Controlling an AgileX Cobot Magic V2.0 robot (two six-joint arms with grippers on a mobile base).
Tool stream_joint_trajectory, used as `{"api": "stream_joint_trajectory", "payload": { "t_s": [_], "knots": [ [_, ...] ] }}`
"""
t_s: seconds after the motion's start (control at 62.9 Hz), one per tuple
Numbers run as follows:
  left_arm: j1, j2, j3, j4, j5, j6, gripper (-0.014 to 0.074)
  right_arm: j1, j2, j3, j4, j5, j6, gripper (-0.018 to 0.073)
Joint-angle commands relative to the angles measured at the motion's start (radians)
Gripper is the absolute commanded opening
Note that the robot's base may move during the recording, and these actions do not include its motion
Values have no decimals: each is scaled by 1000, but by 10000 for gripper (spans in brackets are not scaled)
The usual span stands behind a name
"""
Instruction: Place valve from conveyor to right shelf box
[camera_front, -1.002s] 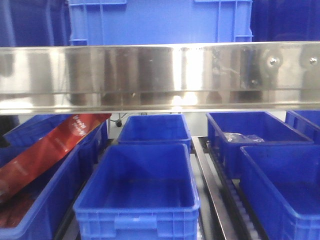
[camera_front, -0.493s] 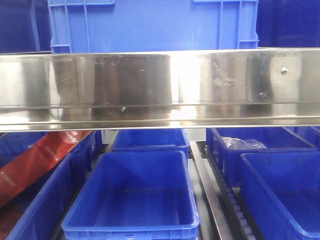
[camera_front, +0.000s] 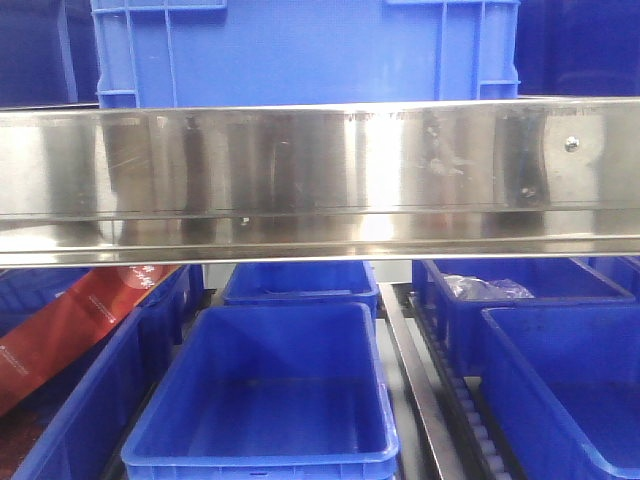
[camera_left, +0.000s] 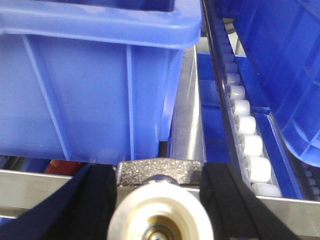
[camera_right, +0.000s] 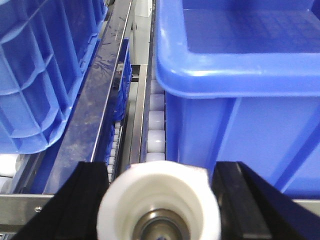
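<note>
The left claw (camera_left: 159, 185) is empty. The right claw (camera_right: 159, 182) is empty too.

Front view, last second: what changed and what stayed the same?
The camera barely moved: the steel shelf beam looks the same size and height in frame, and the front middle bin stayed near the bottom edge. The red packet and clear bag keep their bins.
</note>
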Motion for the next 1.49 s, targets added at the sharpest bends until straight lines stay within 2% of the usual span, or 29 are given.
{"api": "stream_joint_trajectory", "payload": {
  "t_s": [0.0,0.302,0.557,0.684,0.795,0.922,1.288,1.479],
  "knots": [
    [1,-8,-6,-5,-52,-3,-111,-3,-9,-10,-12,-66,-4,-166],
    [1,-8,-6,-5,-52,-3,-111,-3,-9,-10,-12,-66,-4,-166],
    [1,-5,-10,-21,-62,-3,-111,-3,-9,-12,13,-155,-4,-166],
    [-4,28,-99,-35,-49,59,-111,27,30,-84,16,-120,-42,-166],
    [-25,99,-217,-35,-49,96,-111,86,94,-171,16,-155,-44,-166],
    [-84,205,-358,-35,-28,104,-111,148,194,-288,16,-179,-44,-166],
    [-382,558,-779,-35,-20,104,-111,281,524,-692,18,-169,-44,-166],
    [-477,791,-989,-35,-25,104,-111,353,684,-865,20,-169,-44,-166]
  ]
}}
